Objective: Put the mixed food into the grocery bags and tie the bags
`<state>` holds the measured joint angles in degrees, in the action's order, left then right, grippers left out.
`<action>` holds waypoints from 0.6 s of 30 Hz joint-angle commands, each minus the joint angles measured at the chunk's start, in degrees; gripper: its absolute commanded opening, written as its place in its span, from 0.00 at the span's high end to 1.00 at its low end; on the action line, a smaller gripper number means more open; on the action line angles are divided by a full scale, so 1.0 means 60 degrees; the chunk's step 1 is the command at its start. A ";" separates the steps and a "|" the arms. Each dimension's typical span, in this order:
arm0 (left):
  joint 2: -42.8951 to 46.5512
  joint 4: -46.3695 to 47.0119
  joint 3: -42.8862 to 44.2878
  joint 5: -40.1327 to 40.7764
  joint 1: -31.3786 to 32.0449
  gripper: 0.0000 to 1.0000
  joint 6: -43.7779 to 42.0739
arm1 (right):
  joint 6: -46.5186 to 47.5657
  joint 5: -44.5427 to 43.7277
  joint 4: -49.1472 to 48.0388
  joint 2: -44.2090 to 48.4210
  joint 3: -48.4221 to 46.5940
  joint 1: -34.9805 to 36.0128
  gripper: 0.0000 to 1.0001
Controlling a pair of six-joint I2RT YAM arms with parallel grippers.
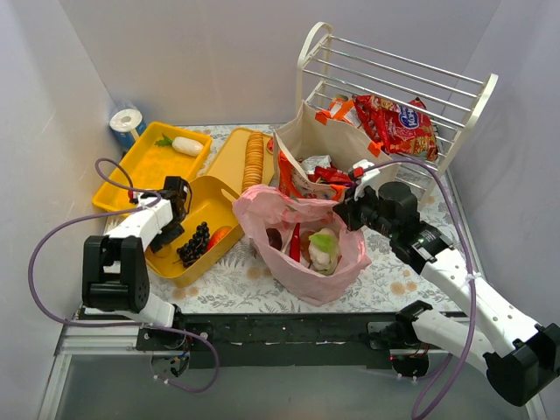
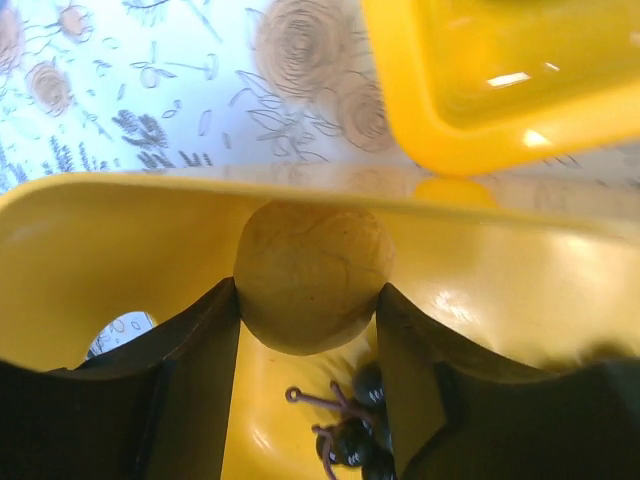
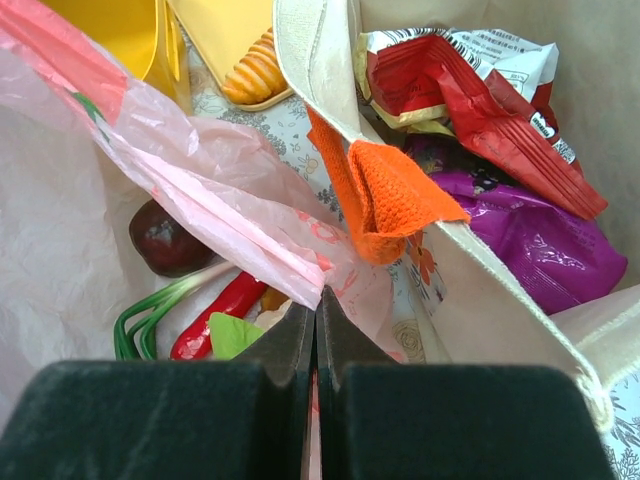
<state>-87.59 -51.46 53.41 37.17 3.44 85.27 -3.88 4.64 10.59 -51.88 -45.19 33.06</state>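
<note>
Two grocery bags (image 1: 308,278), three trays (image 1: 144,168) — yellow

No lettering is legible. The red snack packet (image 1: 401,122) bears a blue-and-white oval logo, and the red-white packet (image 3: 470,80) fine print, both too blurred to read.

Yellow trays (image 1: 144,168), white rack (wire) (image 1: 480,94), floral cloth (image 1: 395,273)

Glossy plastic tray (image 2: 100,250), filmy pink bag (image 3: 200,190)
</note>
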 commanded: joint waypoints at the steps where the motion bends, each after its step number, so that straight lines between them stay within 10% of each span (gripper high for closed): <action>1: 0.1442 0.0696 -0.0098 -0.1209 0.0027 0.73 -0.0822 | -0.0027 -0.0129 -0.0417 -0.0274 -0.0027 -0.0031 0.99; 18: 0.5429 0.6039 0.2274 -0.8830 0.2822 0.80 -0.3622 | -0.0276 -0.0716 0.0315 -0.1241 -0.0627 -0.0031 0.99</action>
<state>-57.01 -30.96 61.89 -2.76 13.45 66.81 -4.95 1.98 11.46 -59.33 -45.67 33.06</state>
